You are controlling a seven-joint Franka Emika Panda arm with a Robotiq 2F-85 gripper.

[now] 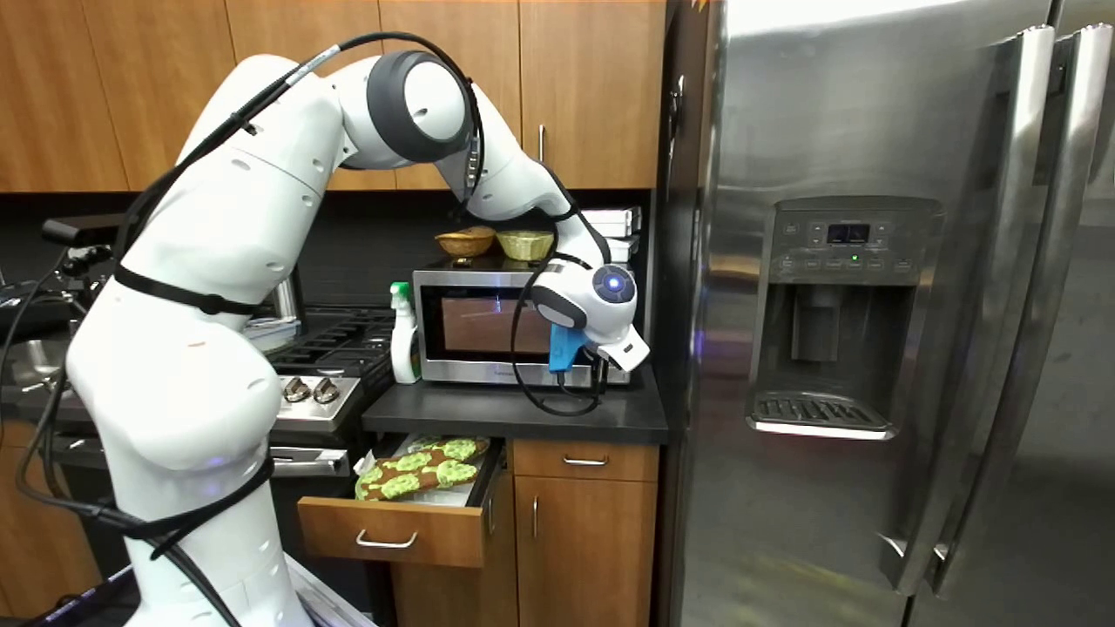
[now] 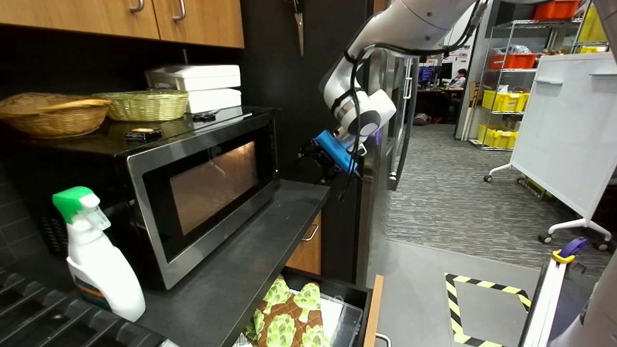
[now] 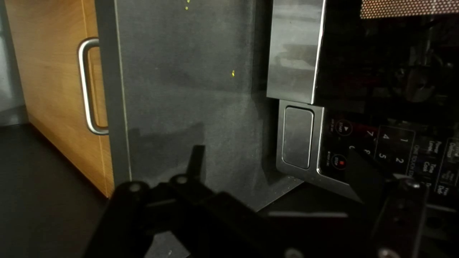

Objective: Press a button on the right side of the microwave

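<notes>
Wrist view, and the gripper (image 3: 275, 150) is spread wide, two black fingers (image 3: 196, 159) well apart: one seen against the dark countertop (image 3: 190, 79), the other overlapping the keypad (image 3: 392, 148) of the microwave (image 3: 296, 53)! Some of the keypad is hidden behind that finger; whether they touch, I can't tell. The START button (image 3: 344, 128) and STOP button (image 3: 339, 162) show clear, both near the finger in this view. In both exterior views the microwave sits on the countertop, door (image 1: 479, 326) closed, a green-topped spray bottle (image 1: 404, 340) just beside it and the stainless-steel fridge (image 1: 827, 131) over on the opposite side. Two wicker baskets (image 2: 149, 107) ride on top, near white boxes (image 2: 213, 100). And below, in an exterior view, a pulled-out drawer (image 1: 392, 522) holds artichoke-print quilted cloth (image 1: 418, 479).
</notes>
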